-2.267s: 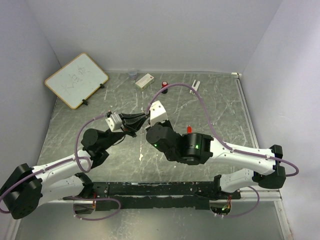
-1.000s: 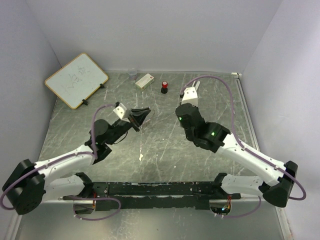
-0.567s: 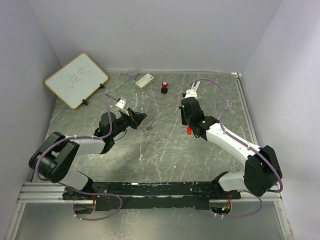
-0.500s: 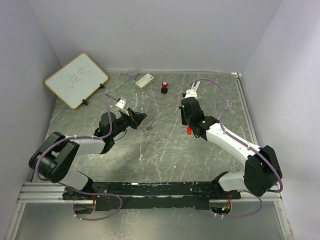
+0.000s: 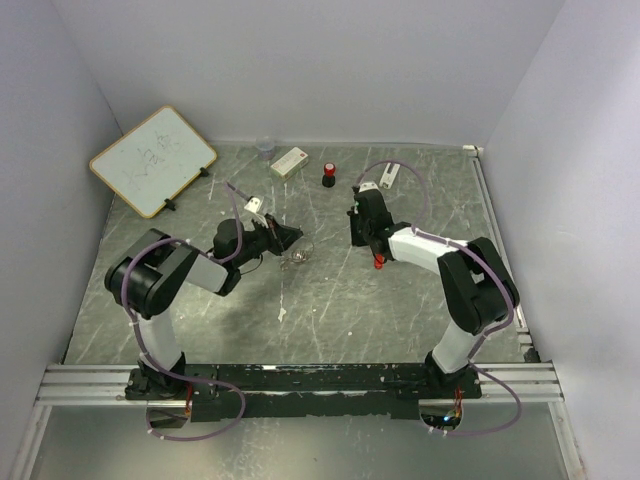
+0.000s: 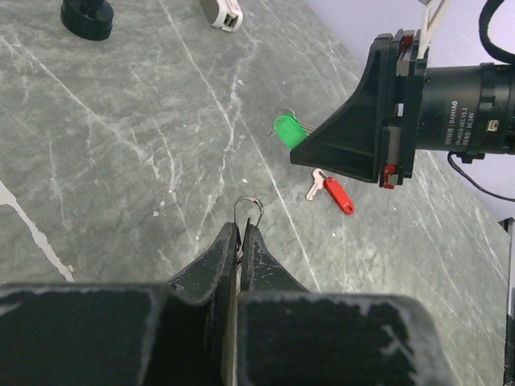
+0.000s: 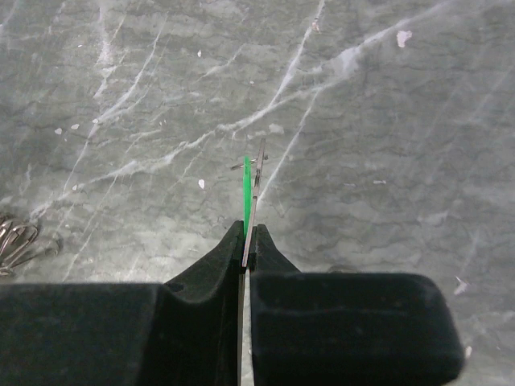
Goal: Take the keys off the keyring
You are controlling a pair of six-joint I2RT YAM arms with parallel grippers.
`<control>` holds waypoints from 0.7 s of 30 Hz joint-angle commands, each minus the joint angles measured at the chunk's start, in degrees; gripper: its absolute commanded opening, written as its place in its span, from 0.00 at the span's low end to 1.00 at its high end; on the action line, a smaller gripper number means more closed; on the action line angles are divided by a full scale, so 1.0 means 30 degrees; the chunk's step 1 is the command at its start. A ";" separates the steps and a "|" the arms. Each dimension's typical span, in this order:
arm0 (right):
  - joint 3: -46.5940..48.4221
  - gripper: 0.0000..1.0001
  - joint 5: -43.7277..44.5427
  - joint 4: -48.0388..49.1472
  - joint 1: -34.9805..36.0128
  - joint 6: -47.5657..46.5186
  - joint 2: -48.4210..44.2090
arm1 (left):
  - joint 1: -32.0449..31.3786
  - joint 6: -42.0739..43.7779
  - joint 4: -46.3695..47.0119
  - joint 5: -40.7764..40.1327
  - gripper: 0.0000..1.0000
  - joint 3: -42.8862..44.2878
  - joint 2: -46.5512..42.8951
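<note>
**A:** Where is the keyring?

**B:** The thin silver wire keyring pokes out of the tip of the left gripper, a little left of the table's middle. That gripper's black jaws are pressed together on the wire and pinch the lower part of the loop. The rounded top of the loop stands free beyond them, low over the grey-green marbled table.

**A:** And the keys?

**B:** Neither key hangs on the loop. The small silver key with a green plastic head sits in the right gripper, whose jaws are closed on the flat green head. In the right wrist view the head shows edge-on as a thin green line, and the silver blade sticks out past the jaws. The small silver key with a red plastic head lies flat on the table, just beside the right gripper and below its tip in the left wrist view.

**A:** How do the two arms stand?

**B:** From above, both arms reach in toward the middle of the table. Their tips point at each other with a gap between them. The green-headed key and the keyring are near one another but do not touch.

**A:** Is anything else on the table?

**B:** Among the things toward the far edge, well apart from both grippers, are:
- a white board with a tan rim, propped at the far left
- a small white box
- a short black cylinder with a red cap
</note>
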 commanded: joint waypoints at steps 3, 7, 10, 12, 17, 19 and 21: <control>0.1079 0.00 -0.0287 0.1235 -0.0110 0.0100 0.0801 | 0.0268 0.0209 -0.0380 -0.0099 0.12 0.1407 0.1533; 0.1852 0.00 0.0043 0.1003 -0.0139 0.0126 0.1515 | 0.0268 0.0310 -0.1245 -0.0657 0.25 0.1790 0.2116; 0.1973 0.00 0.0036 0.1024 -0.0139 0.0200 0.1957 | 0.0272 0.0317 -0.1707 -0.0829 0.37 0.1935 0.2335; 0.2002 0.00 0.0113 0.1032 -0.0141 0.0260 0.2143 | 0.0269 0.0384 -0.2021 -0.1067 0.49 0.1914 0.2340; 0.1999 0.05 0.0209 0.1032 -0.0139 0.0274 0.2373 | 0.0276 0.0614 -0.2266 -0.1463 1.00 0.1634 0.2119; 0.2021 0.10 0.0167 0.0976 -0.0140 0.0266 0.2427 | 0.0269 0.0700 -0.2296 -0.1484 1.00 0.1564 0.1898; 0.2036 0.16 0.0127 0.0915 -0.0141 0.0210 0.2426 | 0.0291 0.0863 -0.2414 -0.1620 1.00 0.1514 0.1615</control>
